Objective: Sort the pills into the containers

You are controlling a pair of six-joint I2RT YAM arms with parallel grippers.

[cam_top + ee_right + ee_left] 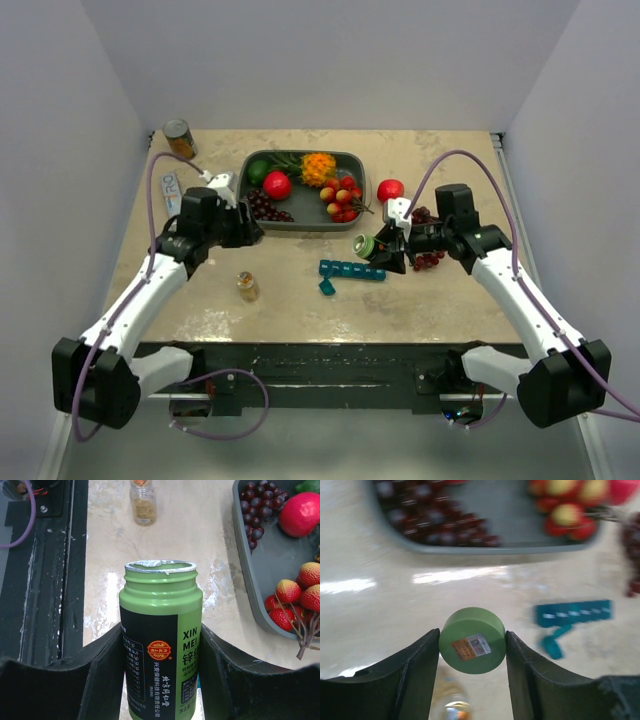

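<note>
My right gripper (161, 680) is shut on a green pill bottle (161, 645) with its cap off and a foil-rimmed mouth; in the top view the bottle (367, 246) lies tilted, mouth to the left, just above the containers. My left gripper (472, 652) is shut on the green bottle cap (472, 640), held above the table near the tray's left end (232, 222). The containers, a teal-blue strip of cells (352, 271) with one loose teal piece (327, 287), lie on the table at centre. They also show blurred in the left wrist view (574, 612).
A grey fruit tray (352, 219) with grapes, an apple and lychees stands at the back. A small glass bottle (247, 286) stands front left. A tin can (179, 138) sits at the back left corner. A red fruit (390, 189) and grapes (428, 260) lie by my right gripper.
</note>
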